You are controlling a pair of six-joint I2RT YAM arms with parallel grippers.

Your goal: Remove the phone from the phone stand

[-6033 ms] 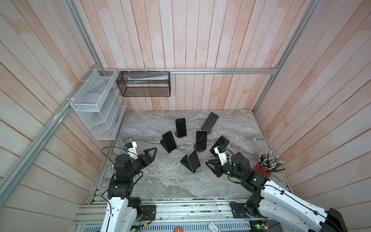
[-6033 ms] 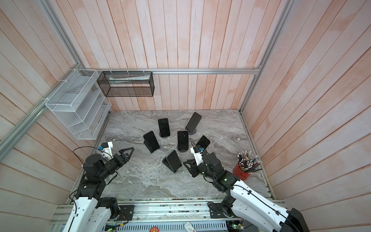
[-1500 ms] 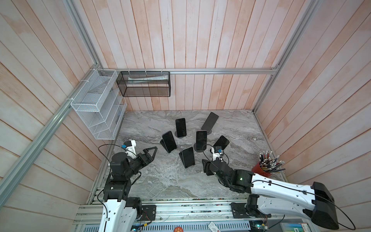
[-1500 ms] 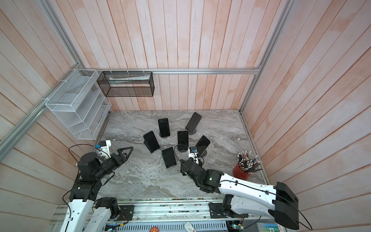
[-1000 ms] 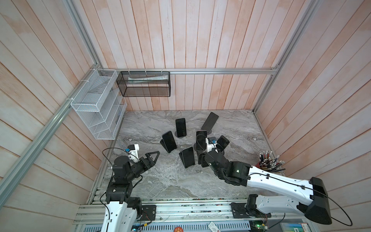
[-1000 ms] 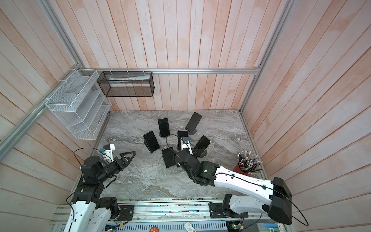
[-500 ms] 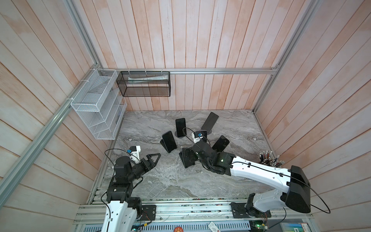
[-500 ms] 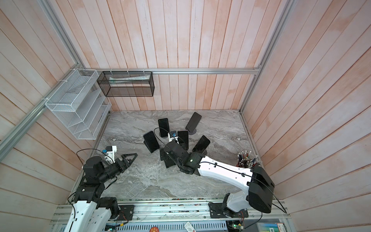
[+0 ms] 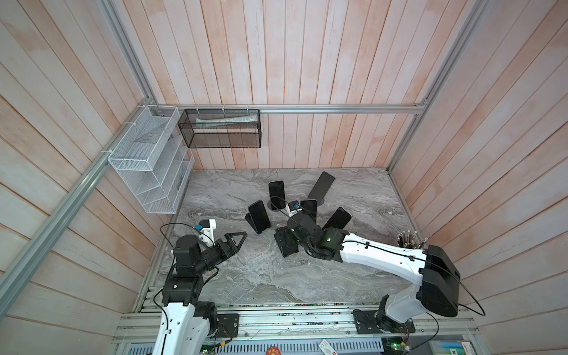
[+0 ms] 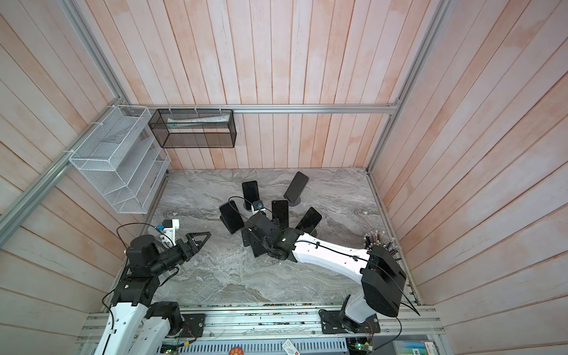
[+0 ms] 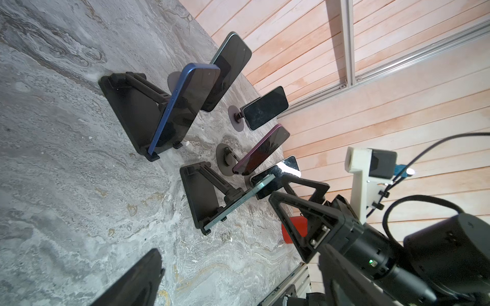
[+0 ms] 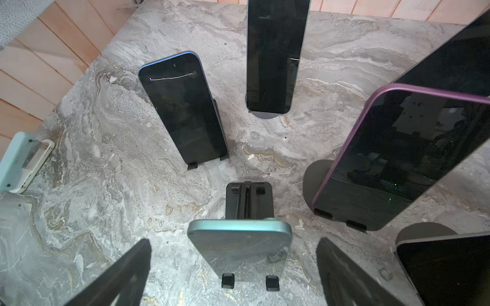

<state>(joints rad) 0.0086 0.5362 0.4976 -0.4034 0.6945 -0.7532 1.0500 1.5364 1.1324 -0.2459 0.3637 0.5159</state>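
- All round, enclosing a grey marbled tabletop (image 9: 246,276) with pale wood-plank walls (image 9: 276,61) and aluminium rails.
- Carrying six dark-screened phones, each leaning on its own stand, clustered at mid-table in both top views.
- Hanging a white wire rack (image 9: 147,166) on the side wall; not resolving its contents.
- Hanging a black mesh basket (image 9: 221,141) on the back wall, holding one pale, long, rolled item (image 9: 224,120).
- Keeping a cup of pens (image 10: 378,242) at the table edge, beside the right arm; showing the cup red only in the left wrist view (image 11: 294,230).
- Locating the task item: teal-edged phone (image 12: 238,238) leaning on the black folding phone stand (image 12: 249,201), nearest the robot in the cluster.
- Positioning the right gripper (image 12: 233,242) over the top end of that phone, jaws spread wide, one finger on each side and clear of the phone's edges in the right wrist view; gripping nothing.
- Hovering the left gripper (image 9: 236,239) above the table's left side, well apart from the phones, jaws wide and holding nothing.
- Hiding most of the teal-edged phone under the right arm in both top views.
- Revealing in the left wrist view only: the stand's side profile; in both wrist views: the phone's lower edge resting on two small lips.
- Revealing in both wrist views: a purple-edged phone (image 12: 397,159) just beside the stand, and a blue-edged phone (image 12: 183,111) beyond it.
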